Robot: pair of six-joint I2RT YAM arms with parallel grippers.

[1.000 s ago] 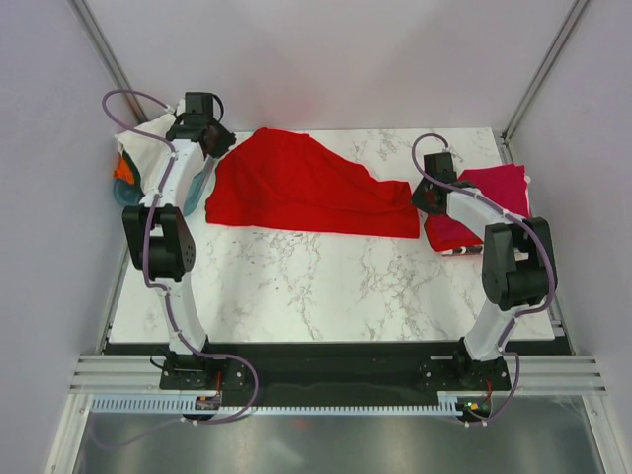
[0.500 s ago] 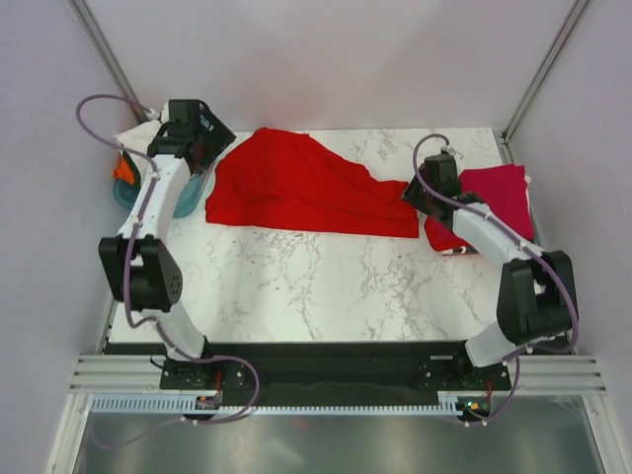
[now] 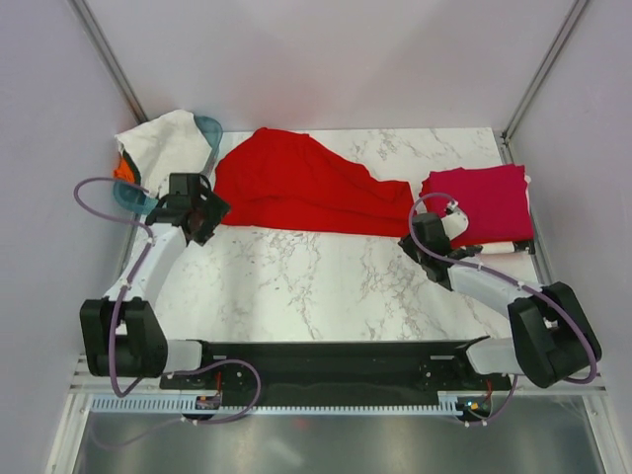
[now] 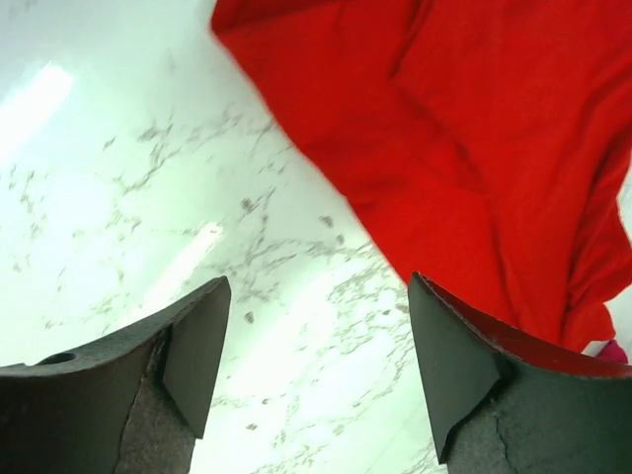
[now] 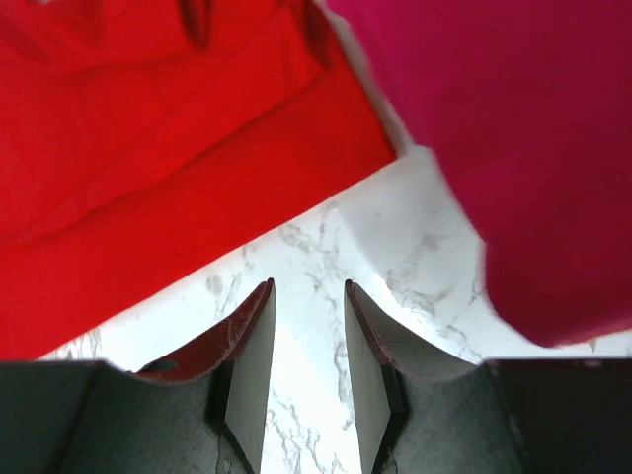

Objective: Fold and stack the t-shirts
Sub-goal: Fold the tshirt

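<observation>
The left fingers [image 4: 193,346] stand wide apart with nothing between them; through the gap only bare marble bench [image 4: 118,197] shows. Just beyond their tips lies the near left edge of the red shirt [image 4: 474,128], close but not touched. From above, these fingers [image 3: 200,210] point toward the middle of the bench from its left side, next to that shirt's near left corner, and the left arm runs from them down to its base at the near edge.

The right fingers [image 5: 252,355] are parted by a narrow gap and hold nothing; bench veining shows between them. They sit over a bare strip of bench, with the red shirt's near right corner ahead to the left and the crimson shirt [image 5: 513,148] ahead to the right. In the top view they [image 3: 419,235] lie low at the right of the bench, between the two shirts.

The red shirt [image 3: 296,188] lies rumpled across the back middle of the bench, wider on the left and tapering to the right. The crimson shirt [image 3: 481,202] is folded into a neat rectangle at the back right corner, just beside the red one. At the back left a teal basket [image 3: 207,128] holds a white cloth [image 3: 163,143] draped over it and something orange [image 3: 122,170]
</observation>
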